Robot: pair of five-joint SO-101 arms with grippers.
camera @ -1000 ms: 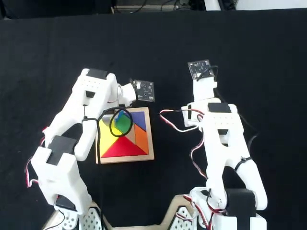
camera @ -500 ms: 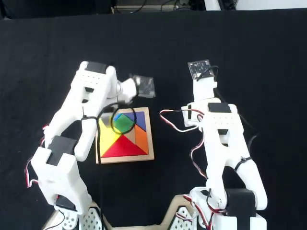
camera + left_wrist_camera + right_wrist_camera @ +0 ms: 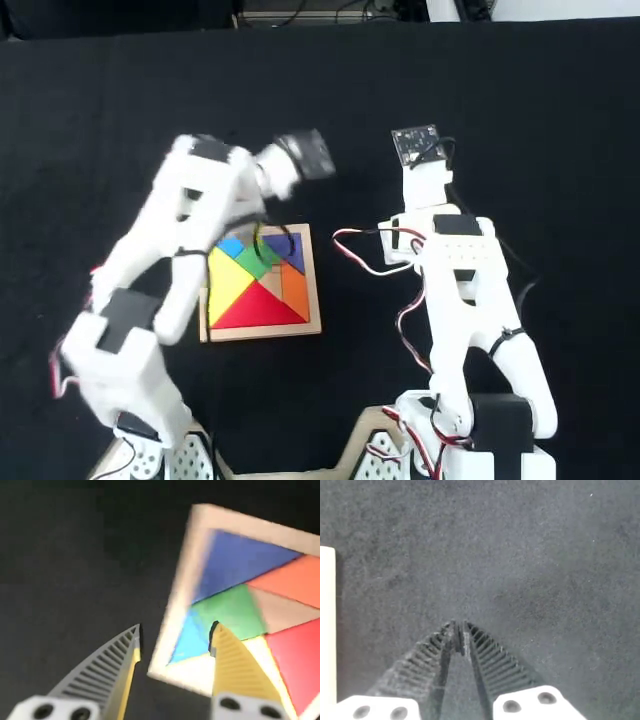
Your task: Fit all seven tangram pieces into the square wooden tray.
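The square wooden tray [image 3: 315, 290] lies on the black cloth-covered table [image 3: 520, 100], at about eight o'clock from the table's middle. Seven coloured pieces show inside its frame:

- The big red triangle [image 3: 258, 310] is at six o'clock.
- The big yellow triangle [image 3: 225, 285] is at nine.
- The light blue triangle [image 3: 232, 248] is at eleven.
- The green square [image 3: 262, 258] is just above centre.
- The dark blue triangle [image 3: 291, 250] is at one.
- The orange piece [image 3: 294, 287] is at three.
- A small pale brown triangle [image 3: 270, 286] is at the centre.

I can't tell whether they all sit flush.

The white left arm [image 3: 185, 215] bends over the tray's ten o'clock corner, and a black cable loops across the green square. The left gripper [image 3: 176, 627] hangs with its fingers spread wide and nothing between them. One finger is over the cloth just outside the rim, and the other is over the pieces near the light blue triangle.

The white right arm [image 3: 450, 270] stands well off at the tray's three o'clock. The right gripper [image 3: 457, 630] is over bare cloth, its fingers pressed together on nothing.
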